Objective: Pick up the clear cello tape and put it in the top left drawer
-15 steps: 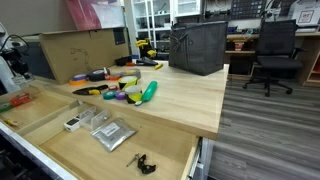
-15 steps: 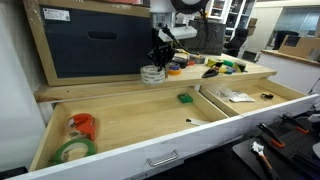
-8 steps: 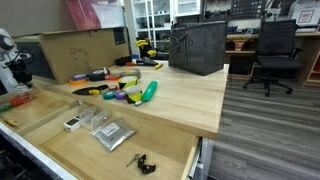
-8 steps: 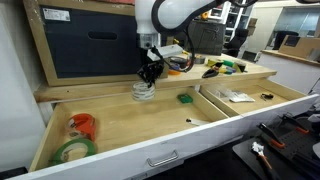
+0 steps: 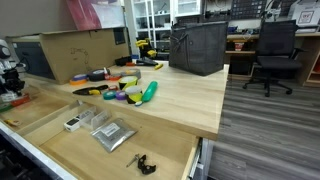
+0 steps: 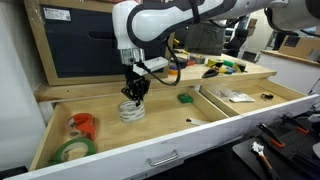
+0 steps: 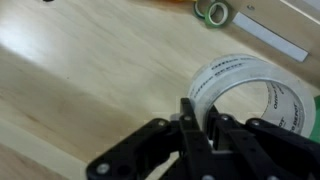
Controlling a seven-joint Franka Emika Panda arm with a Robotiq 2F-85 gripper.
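The clear cello tape (image 6: 131,110) is a see-through roll with printed text, also large in the wrist view (image 7: 250,90). My gripper (image 6: 132,97) is shut on the roll's wall, its fingers (image 7: 200,125) pinching the rim. It holds the roll inside the top left drawer (image 6: 110,135), a shallow pale-wood tray, just above or on its floor near the middle. In an exterior view only a bit of the arm (image 5: 10,75) shows at the far left edge.
An orange tape dispenser (image 6: 82,124) and a green tape roll (image 6: 72,150) lie at the drawer's left end. A small green block (image 6: 185,98) lies to the right. The right drawer (image 5: 160,150) holds a grey foil packet (image 5: 112,134) and a black clip (image 5: 140,161). Tools clutter the countertop (image 5: 125,90).
My gripper has carried the tape roll from above the countertop's edge leftward and down into the top left drawer.
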